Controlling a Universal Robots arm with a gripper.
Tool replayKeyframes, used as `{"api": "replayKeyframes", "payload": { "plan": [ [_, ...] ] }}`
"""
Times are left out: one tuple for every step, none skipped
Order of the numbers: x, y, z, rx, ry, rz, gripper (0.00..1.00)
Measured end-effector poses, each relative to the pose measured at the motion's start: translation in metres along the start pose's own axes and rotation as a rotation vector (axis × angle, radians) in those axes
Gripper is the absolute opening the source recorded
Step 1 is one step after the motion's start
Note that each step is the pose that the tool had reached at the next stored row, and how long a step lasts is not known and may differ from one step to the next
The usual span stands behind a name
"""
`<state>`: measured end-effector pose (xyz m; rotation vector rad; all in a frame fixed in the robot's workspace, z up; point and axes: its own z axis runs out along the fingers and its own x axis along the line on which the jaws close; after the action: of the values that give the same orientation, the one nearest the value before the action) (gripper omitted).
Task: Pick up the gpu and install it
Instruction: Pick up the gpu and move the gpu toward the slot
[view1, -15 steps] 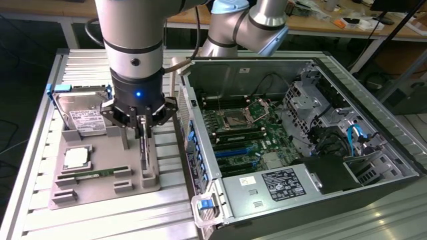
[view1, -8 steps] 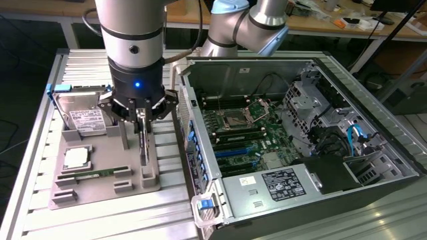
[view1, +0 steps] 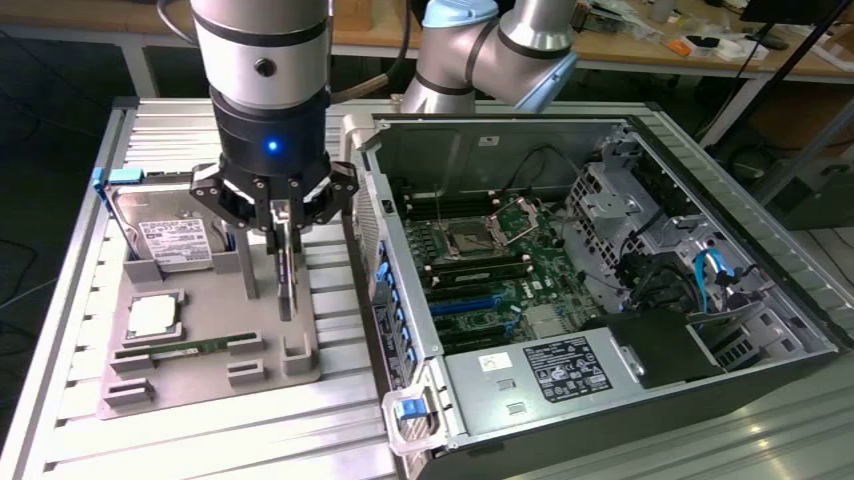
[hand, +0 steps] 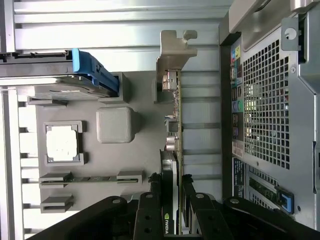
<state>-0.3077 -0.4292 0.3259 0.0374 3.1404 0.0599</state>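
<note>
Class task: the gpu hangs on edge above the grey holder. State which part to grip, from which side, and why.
Take the gpu by its upper long edge, fingers on its two flat faces, coming straight down. It hangs on edge above the grey holder, so both faces are exposed and the lower edge is free. The gripper clamps it so.

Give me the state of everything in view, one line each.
gpu: upright on edge above the gray fixture, gripped.
gripper: shut on the gpu's two faces.
computer case: side panel off, motherboard exposed.
hard drive: standing in the fixture.
processor chip: lying flat in its recess.
memory stick: on edge in its brackets.
</note>
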Motion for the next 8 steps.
{"api": "replayKeyframes", "payload": {
  "plan": [
    [0.0,0.0001,-0.0018,0.0001,0.0001,0.0,0.27],
    [0.0,0.0001,-0.004,0.0,0.0,0.0,0.27],
    [0.0,0.0002,-0.0061,0.0001,0.0,0.0,0.27],
    [0.0,0.0003,-0.0084,0.0001,0.0,0.0,0.27],
    [0.0,0.0004,-0.0109,0.0,-0.0001,0.0,0.27],
    [0.0,0.0005,-0.0136,0.0,-0.0001,0.0,0.27],
    [0.0,0.0006,-0.0161,0.0001,0.0,0.0,0.27],
    [0.0,0.0007,-0.0195,0.0001,0.0,0.0,0.27]
  ]
}}
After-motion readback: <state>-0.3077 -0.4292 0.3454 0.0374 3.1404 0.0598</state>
